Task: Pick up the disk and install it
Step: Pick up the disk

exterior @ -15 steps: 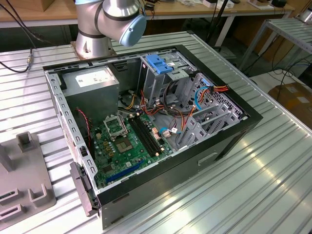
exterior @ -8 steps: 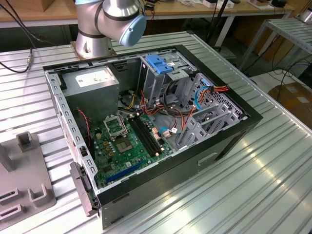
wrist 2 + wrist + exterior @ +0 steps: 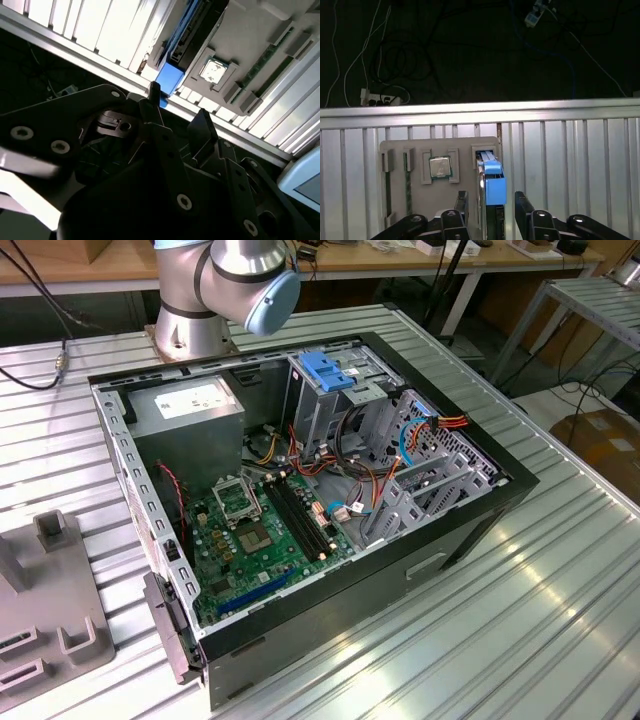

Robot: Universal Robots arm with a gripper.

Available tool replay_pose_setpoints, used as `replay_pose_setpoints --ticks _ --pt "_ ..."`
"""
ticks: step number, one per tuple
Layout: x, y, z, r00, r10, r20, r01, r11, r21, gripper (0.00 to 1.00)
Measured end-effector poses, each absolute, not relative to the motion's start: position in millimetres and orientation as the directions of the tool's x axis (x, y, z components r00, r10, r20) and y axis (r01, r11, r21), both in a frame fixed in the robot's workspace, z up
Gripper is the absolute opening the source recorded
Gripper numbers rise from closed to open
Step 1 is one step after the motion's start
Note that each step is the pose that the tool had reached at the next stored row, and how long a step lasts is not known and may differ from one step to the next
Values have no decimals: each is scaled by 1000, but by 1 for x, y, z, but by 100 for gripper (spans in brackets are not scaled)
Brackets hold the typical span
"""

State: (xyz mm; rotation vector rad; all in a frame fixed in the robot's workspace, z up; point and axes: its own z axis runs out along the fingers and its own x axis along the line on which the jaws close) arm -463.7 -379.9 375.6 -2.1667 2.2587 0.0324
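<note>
The disk [image 3: 493, 186] stands on edge in a slot of a grey holder [image 3: 465, 145], its bright blue rail facing the camera in the first wrist view. My gripper [image 3: 491, 199] is open, one black finger [image 3: 462, 204] on each side of the disk with a small gap to it. In the second wrist view the disk's blue end [image 3: 170, 79] sits just beyond the gripper [image 3: 178, 106]. The open computer case [image 3: 470, 530] lies on the table in the exterior view, with its metal drive cage [image 3: 318, 405] topped by a blue latch [image 3: 325, 370].
The holder also carries a processor chip [image 3: 440, 167] and a memory stick [image 3: 408, 185]. Beyond it the slatted table's edge [image 3: 480, 109] drops to a dark floor with cables. Inside the case are the motherboard [image 3: 255, 530], a grey power supply [image 3: 190, 405] and loose cables [image 3: 350, 480].
</note>
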Motion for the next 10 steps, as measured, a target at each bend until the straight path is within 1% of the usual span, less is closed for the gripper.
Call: replay_pose_setpoints --ticks 5,10 --pt "-463 -380 370 17 -1000 -22 -1000 -17 6 50" --pt "-458 -380 363 17 -1000 -16 -1000 -18 6 50"
